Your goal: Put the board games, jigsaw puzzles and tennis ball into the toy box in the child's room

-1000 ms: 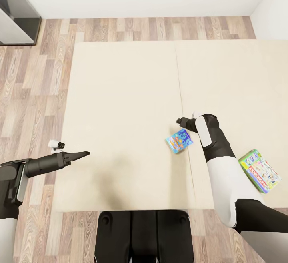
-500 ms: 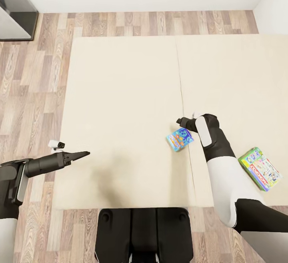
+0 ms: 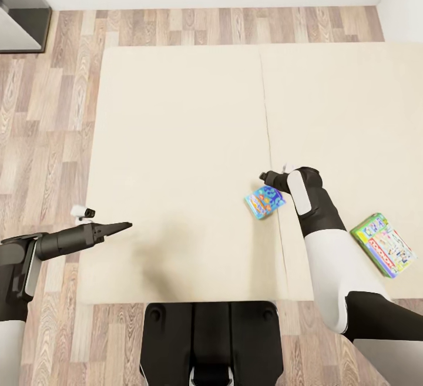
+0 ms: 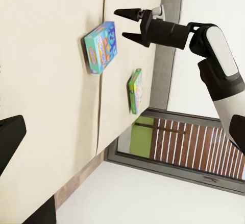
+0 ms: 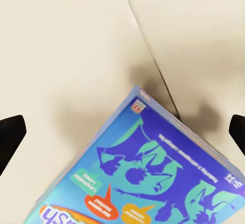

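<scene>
Head view has shifted since the earlier frames: bed [image 3: 176,139] and floor [image 3: 47,116] sit higher in frame, so the camera moved. Both arms hold the same place in frame; the blue board game [image 3: 265,201] is now closer to the right gripper [image 3: 262,177].

Right gripper: jaws spread wide, holding nothing. In the left wrist view it [image 4: 126,25] hangs just above the blue board game [image 4: 101,47], apart from it. In the right wrist view the two fingertips [image 5: 11,137] flank the frame edges, and the blue board game [image 5: 148,178] lies flat on the bed between and below them, beside the bed's seam.

Left gripper [image 3: 120,227]: jaws spread wide, empty, over the bed's left edge, well apart from both games.

Green board game [image 3: 383,245] lies flat near the bed's right front, beside the right forearm.

Writing: the blue lid's purple-and-white letters are cut off, reading "ush"; the small print is too blurred to read.
</scene>
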Controlling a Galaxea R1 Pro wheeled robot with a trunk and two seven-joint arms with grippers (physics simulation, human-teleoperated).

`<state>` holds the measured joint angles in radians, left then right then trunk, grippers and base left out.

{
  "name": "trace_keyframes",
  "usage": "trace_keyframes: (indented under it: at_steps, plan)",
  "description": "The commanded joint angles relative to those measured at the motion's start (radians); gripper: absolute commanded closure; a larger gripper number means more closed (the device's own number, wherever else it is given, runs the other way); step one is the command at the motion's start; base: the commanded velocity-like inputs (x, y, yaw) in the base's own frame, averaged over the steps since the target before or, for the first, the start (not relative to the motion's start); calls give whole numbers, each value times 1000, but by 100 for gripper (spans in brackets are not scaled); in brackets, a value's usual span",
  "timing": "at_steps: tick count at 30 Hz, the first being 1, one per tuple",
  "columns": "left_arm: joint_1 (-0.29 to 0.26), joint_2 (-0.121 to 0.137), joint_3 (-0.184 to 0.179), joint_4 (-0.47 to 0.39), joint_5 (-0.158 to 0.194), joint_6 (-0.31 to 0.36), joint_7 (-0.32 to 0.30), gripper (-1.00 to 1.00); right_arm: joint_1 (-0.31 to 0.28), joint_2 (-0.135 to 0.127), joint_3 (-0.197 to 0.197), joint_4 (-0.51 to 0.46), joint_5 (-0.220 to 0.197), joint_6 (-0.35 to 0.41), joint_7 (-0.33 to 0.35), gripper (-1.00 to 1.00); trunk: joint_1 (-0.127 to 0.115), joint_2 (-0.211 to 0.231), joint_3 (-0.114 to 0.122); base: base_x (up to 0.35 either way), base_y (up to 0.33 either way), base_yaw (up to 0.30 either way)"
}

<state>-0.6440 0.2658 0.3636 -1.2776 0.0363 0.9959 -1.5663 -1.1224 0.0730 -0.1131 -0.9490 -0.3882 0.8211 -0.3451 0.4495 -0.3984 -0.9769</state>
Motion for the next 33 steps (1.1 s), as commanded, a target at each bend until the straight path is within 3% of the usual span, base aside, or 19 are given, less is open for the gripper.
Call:
trace_keyframes:
  at_steps: [1,33]
  plan:
    - [0,1,0,0,-1,11,-4,-100,0,1,-2,-1,-11,1,-8,-100,1,-2,-3,0,0,0]
    - [0,0,-1,0,-1,10,-4,-100,0,1,-2,-1,-12,-3,-7,-100,1,-2,-55,0,0,0]
